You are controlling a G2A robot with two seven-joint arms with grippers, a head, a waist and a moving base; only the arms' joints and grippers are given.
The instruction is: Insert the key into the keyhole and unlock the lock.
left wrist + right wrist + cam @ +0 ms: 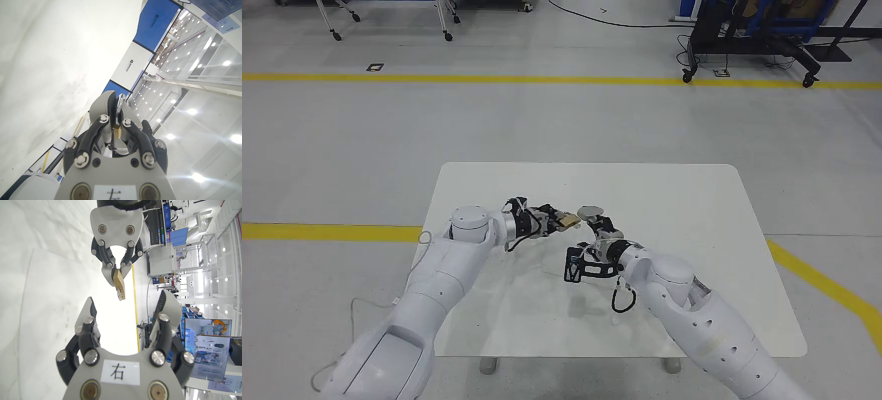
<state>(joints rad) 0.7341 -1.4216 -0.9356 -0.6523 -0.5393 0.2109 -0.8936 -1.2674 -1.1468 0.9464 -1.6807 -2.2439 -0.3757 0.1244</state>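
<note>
Presently: left gripper (117, 275) jaws clamp lock (119, 285); right gripper (127, 298) jaws gape empty, facing lock; align squarely before closing.

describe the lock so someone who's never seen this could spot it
Look above the middle of the white table. The lock is the small block pinched in the left gripper, its free end facing the open right gripper. It is the only brass-yellow thing among grey and black parts.
</note>
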